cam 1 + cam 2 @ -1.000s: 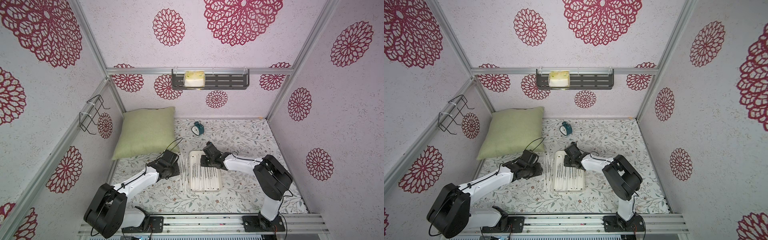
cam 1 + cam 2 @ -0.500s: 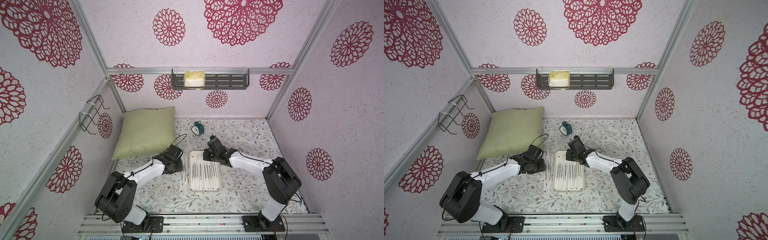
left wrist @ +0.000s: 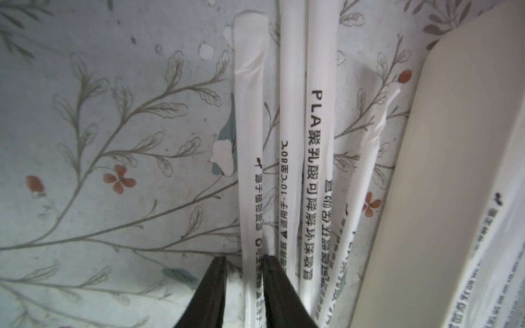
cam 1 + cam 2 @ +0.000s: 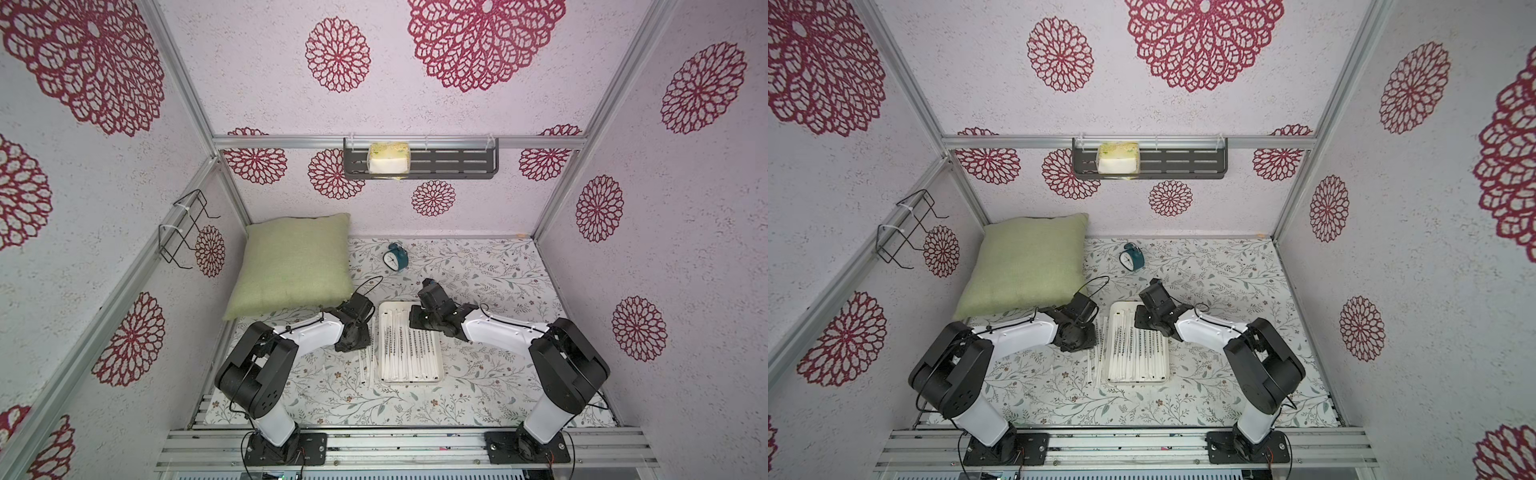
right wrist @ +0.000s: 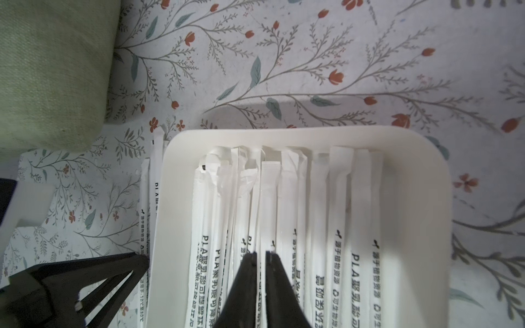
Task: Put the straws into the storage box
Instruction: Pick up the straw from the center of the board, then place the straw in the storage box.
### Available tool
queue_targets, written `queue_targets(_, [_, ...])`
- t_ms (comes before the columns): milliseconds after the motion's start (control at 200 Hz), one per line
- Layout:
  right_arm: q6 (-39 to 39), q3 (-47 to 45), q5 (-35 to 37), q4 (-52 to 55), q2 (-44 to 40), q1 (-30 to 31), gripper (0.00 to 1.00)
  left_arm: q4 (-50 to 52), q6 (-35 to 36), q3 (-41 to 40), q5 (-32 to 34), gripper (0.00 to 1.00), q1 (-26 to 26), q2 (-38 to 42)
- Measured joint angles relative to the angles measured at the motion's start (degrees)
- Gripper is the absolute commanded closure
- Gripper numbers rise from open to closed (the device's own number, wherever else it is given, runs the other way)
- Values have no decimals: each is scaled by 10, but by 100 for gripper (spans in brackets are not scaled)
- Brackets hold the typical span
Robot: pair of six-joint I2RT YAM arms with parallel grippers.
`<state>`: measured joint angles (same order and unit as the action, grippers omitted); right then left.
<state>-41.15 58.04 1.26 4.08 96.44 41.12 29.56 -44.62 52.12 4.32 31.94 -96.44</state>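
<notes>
Many straws [image 5: 268, 204] with "PLA" print inside storage box [image 5: 284, 133], several beside.

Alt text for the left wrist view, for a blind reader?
Two black fingers of the left hand straddle one white paper-wrapped straw lying on the floral tabletop, a gap showing at one finger. More printed straws lie alongside, between it and the rim of the storage box.

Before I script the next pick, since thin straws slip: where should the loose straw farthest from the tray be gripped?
Pinch the outermost straw across its filled body, past the flat wrapper end, from above. It lies flat on the tablecloth, bare cloth on its outer side; the left gripper straddles it.
</notes>
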Motion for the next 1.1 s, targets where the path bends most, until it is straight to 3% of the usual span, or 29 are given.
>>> queue_targets(340, [0,0,-2,-2,-17,0,86,33,3,-36,20,95,3,44])
queue_targets(540, [-2,-3,-21,-14,-18,-3,86,52,5,-80,21,95,2,148])
queue_targets(795, [-4,-3,-48,-16,-19,-26,86,62,-16,-51,13,95,43,301])
queue_targets(921, [-4,-12,-50,-16,-38,-50,85,55,-25,18,21,95,87,274])
queue_targets(1101, [-4,-47,-49,-11,-102,-93,85,-3,-28,138,29,94,144,125])
